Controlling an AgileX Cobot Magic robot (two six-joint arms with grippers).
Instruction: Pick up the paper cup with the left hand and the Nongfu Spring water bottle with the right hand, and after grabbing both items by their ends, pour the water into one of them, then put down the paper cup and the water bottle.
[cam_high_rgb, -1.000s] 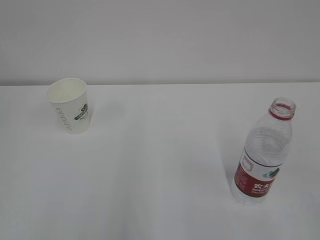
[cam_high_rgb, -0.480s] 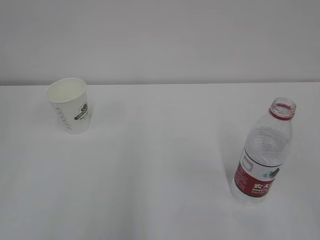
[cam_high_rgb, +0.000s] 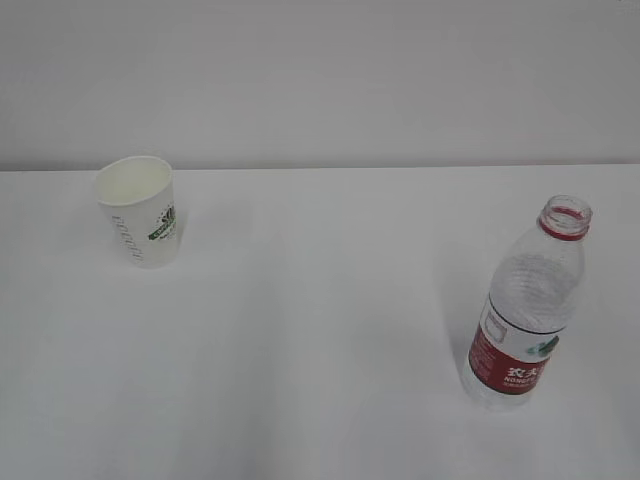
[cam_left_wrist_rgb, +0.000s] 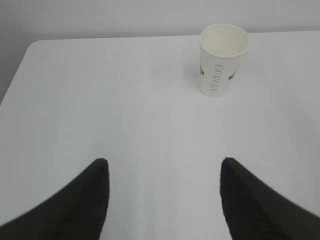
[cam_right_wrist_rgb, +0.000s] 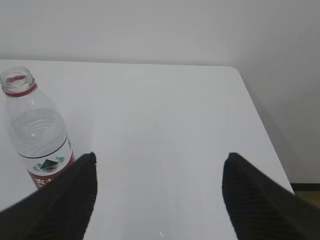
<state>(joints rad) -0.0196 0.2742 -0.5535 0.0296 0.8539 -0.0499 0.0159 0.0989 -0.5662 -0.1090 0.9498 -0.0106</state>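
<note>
cup (cam_high_rgb: 139, 211): upright, upper left of the exterior frame
bottle (cam_high_rgb: 527, 303): upright, uncapped, lower right
left claw (cam_left_wrist_rgb: 164, 172): jaws wide apart, empty, cup ahead
right claw (cam_right_wrist_rgb: 159, 167): jaws wide apart, empty, bottle at frame's left

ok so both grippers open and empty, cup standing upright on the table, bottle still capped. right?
Not quite: the Nongfu Spring water bottle has no cap. The exterior view shows its open mouth above the red neck ring, and the right wrist view agrees. The rest holds: the left hand and right hand are open and empty, and the paper cup stands upright on the table.
</note>
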